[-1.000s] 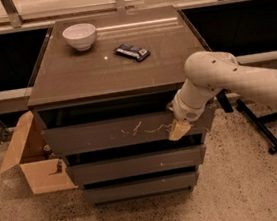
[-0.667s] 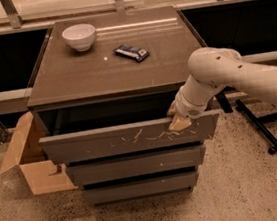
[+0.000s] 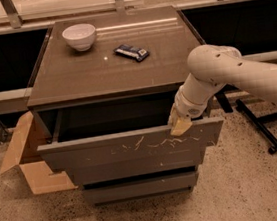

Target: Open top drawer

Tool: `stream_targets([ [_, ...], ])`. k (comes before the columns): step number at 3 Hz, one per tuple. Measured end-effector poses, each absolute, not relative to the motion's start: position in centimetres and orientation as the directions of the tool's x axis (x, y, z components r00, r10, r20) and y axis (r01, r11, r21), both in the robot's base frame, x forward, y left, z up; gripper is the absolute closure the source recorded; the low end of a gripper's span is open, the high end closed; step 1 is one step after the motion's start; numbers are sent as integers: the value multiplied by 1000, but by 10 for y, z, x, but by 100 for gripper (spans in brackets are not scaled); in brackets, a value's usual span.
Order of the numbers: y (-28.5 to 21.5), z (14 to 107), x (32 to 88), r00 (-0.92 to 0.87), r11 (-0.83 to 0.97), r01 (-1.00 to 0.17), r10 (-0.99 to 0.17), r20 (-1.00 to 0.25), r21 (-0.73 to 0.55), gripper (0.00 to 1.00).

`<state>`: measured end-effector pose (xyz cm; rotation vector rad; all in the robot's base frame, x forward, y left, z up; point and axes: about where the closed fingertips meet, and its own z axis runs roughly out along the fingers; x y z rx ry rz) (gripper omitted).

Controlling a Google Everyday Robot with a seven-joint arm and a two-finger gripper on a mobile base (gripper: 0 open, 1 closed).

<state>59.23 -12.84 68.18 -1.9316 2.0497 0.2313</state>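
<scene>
The top drawer (image 3: 128,146) is a wide grey-brown front with pale squiggly scratches. It stands pulled well out from the cabinet, and its dark inside shows behind the front panel. My gripper (image 3: 179,124) is at the top edge of the drawer front, towards its right end, with a tan fingertip (image 3: 181,126) hooked over the edge. The white arm reaches in from the right.
A white bowl (image 3: 79,36) and a dark wrapped snack bar (image 3: 131,52) lie on the cabinet top (image 3: 74,80). Two narrower grey drawers (image 3: 137,185) sit shut below. An open cardboard box (image 3: 28,156) stands at the left. A black stand base (image 3: 259,128) is at the right.
The top drawer has slid further out towards me, with my gripper moving along with its top edge.
</scene>
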Motion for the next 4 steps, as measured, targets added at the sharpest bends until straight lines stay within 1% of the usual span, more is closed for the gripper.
stream_targets([
  [1, -128, 682, 592, -39, 76, -992, -942, -334, -96, 74],
  [2, -128, 682, 592, -39, 76, -992, -942, -334, -96, 51],
  [3, -127, 680, 590, -32, 65, -994, -943, -330, -90, 20],
  [4, -124, 676, 584, -8, 32, -997, -948, -319, -69, 0],
])
